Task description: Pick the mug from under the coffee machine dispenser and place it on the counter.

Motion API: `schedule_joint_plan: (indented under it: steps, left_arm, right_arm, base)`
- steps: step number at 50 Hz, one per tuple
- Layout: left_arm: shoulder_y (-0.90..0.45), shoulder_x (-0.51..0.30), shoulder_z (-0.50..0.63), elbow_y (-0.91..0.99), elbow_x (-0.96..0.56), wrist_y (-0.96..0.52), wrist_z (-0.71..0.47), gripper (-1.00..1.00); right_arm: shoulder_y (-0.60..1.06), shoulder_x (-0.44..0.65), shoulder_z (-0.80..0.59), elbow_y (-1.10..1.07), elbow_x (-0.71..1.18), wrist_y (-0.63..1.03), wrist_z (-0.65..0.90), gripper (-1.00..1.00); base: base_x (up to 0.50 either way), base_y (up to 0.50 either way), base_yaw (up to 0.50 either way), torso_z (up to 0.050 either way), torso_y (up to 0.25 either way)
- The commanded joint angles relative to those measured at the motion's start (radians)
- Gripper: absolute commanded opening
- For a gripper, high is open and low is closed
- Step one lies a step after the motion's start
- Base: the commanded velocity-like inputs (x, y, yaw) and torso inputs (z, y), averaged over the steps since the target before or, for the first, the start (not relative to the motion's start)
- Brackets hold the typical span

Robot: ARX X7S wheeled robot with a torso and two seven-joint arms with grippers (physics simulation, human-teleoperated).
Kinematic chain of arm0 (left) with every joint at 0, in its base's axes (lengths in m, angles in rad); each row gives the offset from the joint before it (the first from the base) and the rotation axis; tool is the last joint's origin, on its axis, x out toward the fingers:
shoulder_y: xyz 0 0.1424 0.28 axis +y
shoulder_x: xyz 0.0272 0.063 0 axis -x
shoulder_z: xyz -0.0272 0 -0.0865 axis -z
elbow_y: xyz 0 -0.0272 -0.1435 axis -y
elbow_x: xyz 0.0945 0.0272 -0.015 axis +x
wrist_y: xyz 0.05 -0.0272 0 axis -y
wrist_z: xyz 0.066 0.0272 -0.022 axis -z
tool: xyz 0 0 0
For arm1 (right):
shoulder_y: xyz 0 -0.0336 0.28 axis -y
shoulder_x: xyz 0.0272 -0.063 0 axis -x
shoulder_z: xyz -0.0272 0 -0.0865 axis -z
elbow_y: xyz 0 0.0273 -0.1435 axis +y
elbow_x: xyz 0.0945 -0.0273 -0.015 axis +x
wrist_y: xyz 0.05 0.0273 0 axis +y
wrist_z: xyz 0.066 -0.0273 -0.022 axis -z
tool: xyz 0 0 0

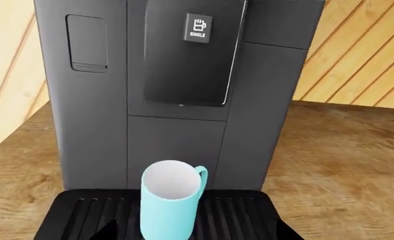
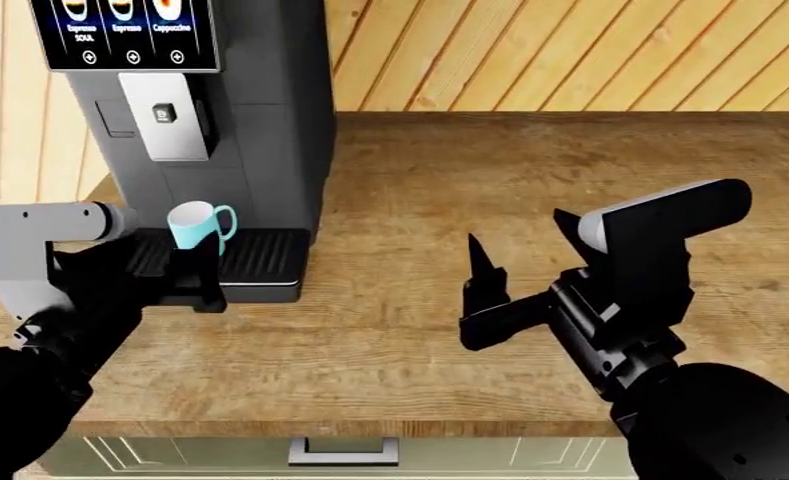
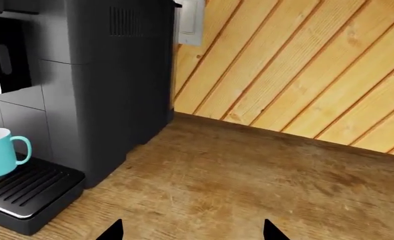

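Observation:
The light turquoise mug [image 1: 172,200] stands upright on the black slotted drip tray [image 1: 243,215], below the dispenser block [image 1: 195,50] of the dark grey coffee machine. It also shows in the head view [image 2: 201,228] and the right wrist view [image 3: 0,152]. My left gripper [image 1: 193,235] is open at the tray's front, its fingertips [image 1: 108,231] either side of the mug's base with gaps, not closed on it. In the head view the left gripper [image 2: 187,278] sits just in front of the mug. My right gripper [image 2: 525,245] is open and empty above the wooden counter [image 2: 501,170].
The tall coffee machine [image 2: 254,120] stands at the counter's back left, with its drink-icon screen [image 2: 127,30] on top. A slanted wood-plank wall [image 2: 568,50] runs behind the counter. A pale green cabinet with a bar handle [image 2: 343,452] sits below the front edge.

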Motion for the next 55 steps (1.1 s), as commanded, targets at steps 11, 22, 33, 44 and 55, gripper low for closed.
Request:
schedule_joint_plan:
  steps: [11, 22, 33, 44, 55]
  left_arm:
    - [-0.095, -0.019, 0.097, -0.283, 0.096, 0.103, 0.071, 1.0]
    - [-0.112, -0.014, 0.144, -0.327, 0.113, 0.13, 0.097, 1.0]
    - [-0.137, -0.013, 0.197, -0.375, 0.145, 0.168, 0.119, 1.0]
    - [-0.144, -0.015, 0.223, -0.401, 0.161, 0.185, 0.127, 1.0]
    - [-0.139, -0.011, 0.231, -0.407, 0.163, 0.196, 0.129, -1.0]
  right_arm:
    - [-0.011, 0.01, -0.023, 0.029, 0.012, -0.05, 0.015, 1.0]
    - [-0.012, 0.018, -0.034, 0.037, 0.014, -0.058, 0.029, 1.0]
    - [-0.013, 0.02, -0.035, 0.046, 0.023, -0.068, 0.036, 1.0]
    - [-0.012, 0.024, -0.038, 0.052, 0.034, -0.077, 0.04, 1.0]
    - [-0.016, 0.03, -0.039, 0.057, 0.041, -0.086, 0.047, 1.0]
  base:
    - [0.0, 0.0, 0.0, 0.0, 0.0]
    - [0.0, 0.0, 0.0, 0.0, 0.0]
    - [0.0, 0.0, 0.0, 0.0, 0.0]
    - [0.0, 0.0, 0.0, 0.0, 0.0]
    - [0.0, 0.0, 0.0, 0.0, 0.0]
